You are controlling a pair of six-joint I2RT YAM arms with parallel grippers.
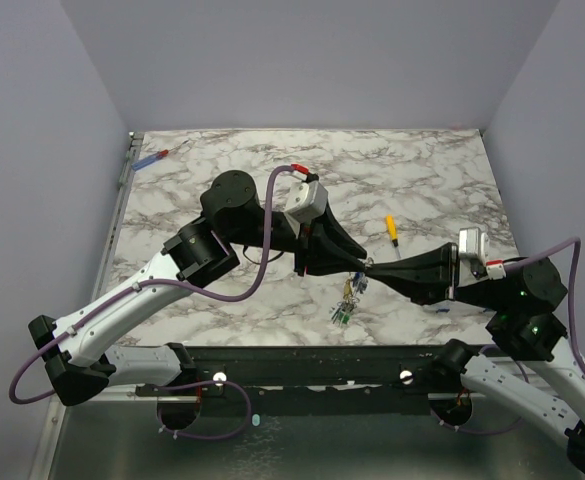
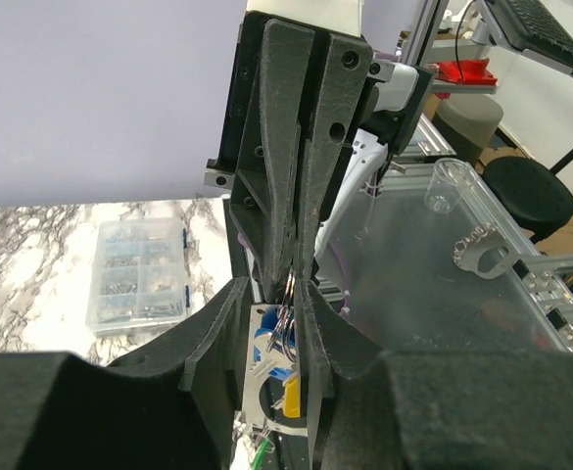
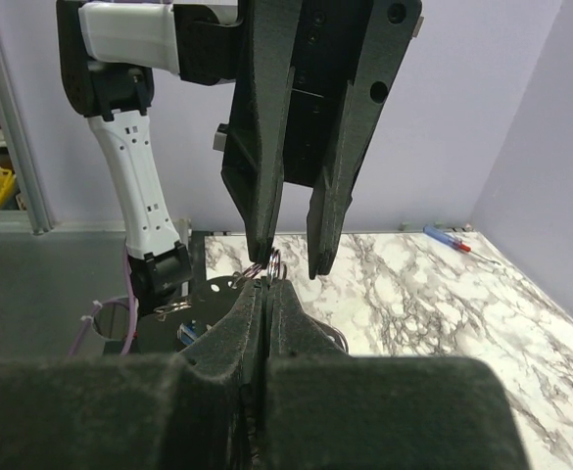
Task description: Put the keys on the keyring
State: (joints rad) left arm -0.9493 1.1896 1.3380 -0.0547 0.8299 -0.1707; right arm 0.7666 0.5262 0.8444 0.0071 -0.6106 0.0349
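My right gripper [image 3: 264, 294] is shut on the keyring [image 3: 272, 262], a thin silver loop sticking up from its fingertips. My left gripper [image 3: 288, 262] faces it with its jaws apart, one fingertip [image 3: 260, 253] right beside the ring. In the left wrist view, the keys hang in the gap of my open left gripper [image 2: 274, 318], showing blue [image 2: 264, 343], yellow [image 2: 292, 394] and green [image 2: 261, 452] tags. The right gripper's shut fingers [image 2: 288, 279] reach in from above. In the top view both grippers meet at the table's middle front, and the keys [image 1: 347, 300] dangle below them.
A yellow-handled screwdriver [image 1: 393, 231] lies just behind the grippers. A red and blue screwdriver [image 1: 152, 158] lies at the far left corner. A clear plastic box [image 2: 137, 274] of small parts shows in the left wrist view. Lilac walls enclose the marble table [image 1: 422, 180].
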